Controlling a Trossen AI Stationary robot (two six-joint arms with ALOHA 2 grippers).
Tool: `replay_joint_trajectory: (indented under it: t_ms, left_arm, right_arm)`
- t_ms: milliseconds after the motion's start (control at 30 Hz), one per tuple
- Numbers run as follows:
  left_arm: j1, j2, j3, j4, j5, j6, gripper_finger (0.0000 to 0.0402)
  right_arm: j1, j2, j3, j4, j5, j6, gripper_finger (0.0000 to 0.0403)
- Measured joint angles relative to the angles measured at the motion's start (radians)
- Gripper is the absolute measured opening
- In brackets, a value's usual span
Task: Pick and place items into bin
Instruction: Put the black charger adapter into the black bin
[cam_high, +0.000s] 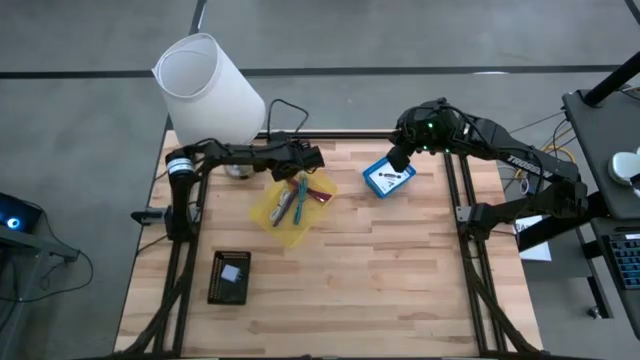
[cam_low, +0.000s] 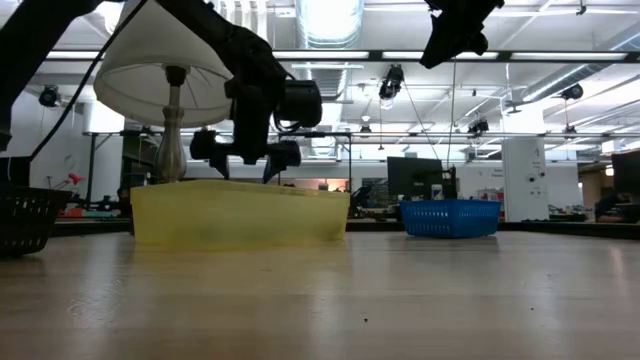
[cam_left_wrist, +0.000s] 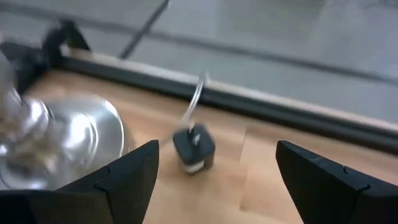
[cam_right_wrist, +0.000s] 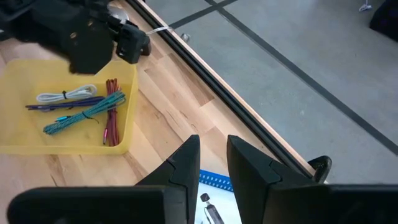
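Note:
A yellow tray (cam_high: 293, 207) holds the loose items: a teal cord (cam_right_wrist: 84, 115), a red cord (cam_right_wrist: 111, 112), a white bundled cord (cam_right_wrist: 65, 95) and a purple bundled cord. The blue bin (cam_high: 388, 177) stands to its right, with small pieces (cam_right_wrist: 208, 205) lying inside. My left gripper (cam_high: 310, 158) hangs open over the tray's far edge, holding nothing (cam_left_wrist: 217, 180). My right gripper (cam_right_wrist: 208, 165) hovers above the blue bin's far side. A narrow gap shows between its fingers, with nothing in it.
A white lamp (cam_high: 210, 90) stands at the far left corner, and its silver base (cam_left_wrist: 56, 143) is close to my left gripper. A black plug (cam_left_wrist: 194, 149) lies by the far rail. A black basket (cam_high: 230, 277) with a white packet sits near left.

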Motion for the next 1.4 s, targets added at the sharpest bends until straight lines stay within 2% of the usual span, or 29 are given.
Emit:
replay_joint_trajectory:
  t_ms: [100,167,500,667,900,1167,1400]
  left_arm:
    - [0.038,0.0,0.0,0.0,0.129,-0.001,0.0306]
    - [0.057,0.0,0.0,0.001,0.177,-0.001,0.0306]
    - [0.102,0.0,0.0,0.004,0.179,-0.003,0.0306]
    - [0.121,0.0,0.0,0.002,0.238,-0.002,0.0306]
    - [0.146,0.001,0.0,0.001,0.242,0.0,0.0306]
    - [0.196,0.002,-0.007,0.008,0.39,0.052,0.0306]
    - [0.198,0.002,-0.013,0.026,0.396,0.052,0.0306]
  right_arm:
    - [0.0,0.0,0.0,0.0,0.0,0.0,0.0068]
    - [0.0,0.0,0.0,0.0,0.0,0.0,0.0068]
    - [0.0,0.0,-0.005,-0.007,0.0,0.0,0.0068]
    - [0.0,0.0,-0.005,-0.008,0.0,0.0,0.0068]
    - [0.0,0.0,-0.005,-0.011,0.0,0.001,0.0068]
    - [0.0,0.0,-0.006,-0.032,0.0,0.001,0.0068]
    - [0.0,0.0,-0.006,-0.035,0.0,0.001,0.0068]
